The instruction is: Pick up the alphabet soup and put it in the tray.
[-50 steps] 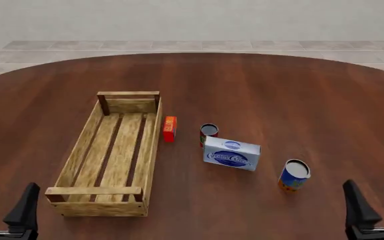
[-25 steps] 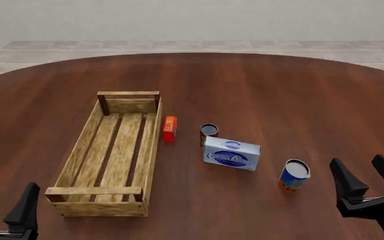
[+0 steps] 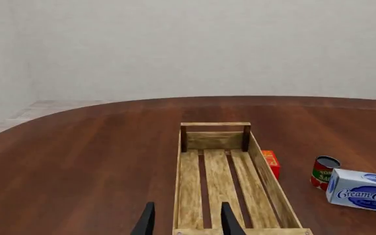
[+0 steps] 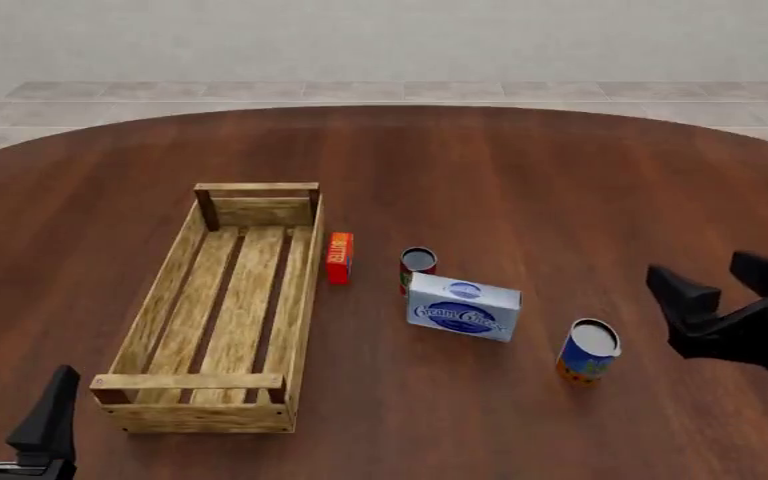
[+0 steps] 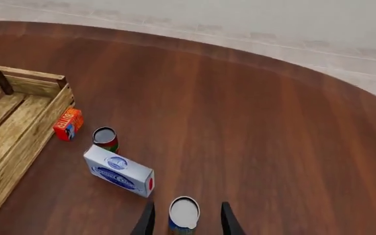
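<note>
The alphabet soup (image 4: 588, 350) is a small blue and orange-yellow can with a white top, standing upright at the right front of the table. My right gripper (image 4: 698, 268) hovers open just to its right and a little beyond it, not touching. In the right wrist view the alphabet soup (image 5: 183, 215) shows between the open fingers of the right gripper (image 5: 186, 205). The tray (image 4: 157, 300) is a long light-wood slatted crate on the left and holds nothing. My left gripper (image 4: 19, 372) stays open at the near left edge, just short of the tray (image 3: 215, 125); the left wrist view shows the left gripper (image 3: 187, 205) empty.
A blue-white cream cheese box (image 4: 463, 308) lies left of the soup. A small red can (image 4: 418, 266) with a dark top stands just behind the box. An orange carton (image 4: 340, 256) sits beside the tray's right wall. The round wooden table (image 4: 518, 170) extends far back.
My right gripper has moved forward from the near edge and tilted left, coming level with the soup can. The left gripper and all objects have stayed put.
</note>
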Robot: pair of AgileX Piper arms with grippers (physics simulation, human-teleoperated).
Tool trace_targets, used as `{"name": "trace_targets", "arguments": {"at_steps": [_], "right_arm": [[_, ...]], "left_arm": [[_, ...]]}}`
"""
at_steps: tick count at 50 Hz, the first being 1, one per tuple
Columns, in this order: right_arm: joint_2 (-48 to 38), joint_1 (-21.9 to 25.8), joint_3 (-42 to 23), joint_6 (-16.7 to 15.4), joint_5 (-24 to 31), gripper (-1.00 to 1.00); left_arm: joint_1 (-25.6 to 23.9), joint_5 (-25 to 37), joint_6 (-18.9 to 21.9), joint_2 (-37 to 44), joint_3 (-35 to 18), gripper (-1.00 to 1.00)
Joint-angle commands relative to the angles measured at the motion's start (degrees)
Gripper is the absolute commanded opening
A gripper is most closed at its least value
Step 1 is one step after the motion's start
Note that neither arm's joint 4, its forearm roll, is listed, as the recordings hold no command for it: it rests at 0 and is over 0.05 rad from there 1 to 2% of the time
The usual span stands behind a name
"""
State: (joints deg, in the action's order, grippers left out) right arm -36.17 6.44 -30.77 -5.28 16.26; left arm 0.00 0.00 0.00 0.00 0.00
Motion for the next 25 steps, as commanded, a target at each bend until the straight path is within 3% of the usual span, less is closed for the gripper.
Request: {"name": "trace_targets", "arguments": {"at_steps": [1,7,14,23,25], "right_arm": [[-5.3,1.6,-9.0,2.3,11.0,1.0],[-7.6,0.3,-10.7,0.3,13.8,1.0],[-9.2,0.4,-11.3,0.5,16.2,1.0],[-11.6,2.2,-8.3,3.6,16.0,1.0],[-12.1,1.6,-8.2,2.8,16.0,1.0]], "left_arm": [[0.0,0.0,0.0,0.0,0.0,1.0],[0.0,0.0,0.0,0.0,0.0,1.0],[0.0,0.0,0.0,0.0,0.0,1.0],[0.0,0.0,0.0,0.0,0.0,1.0],[0.0,0.0,0.0,0.0,0.0,1.0]]}}
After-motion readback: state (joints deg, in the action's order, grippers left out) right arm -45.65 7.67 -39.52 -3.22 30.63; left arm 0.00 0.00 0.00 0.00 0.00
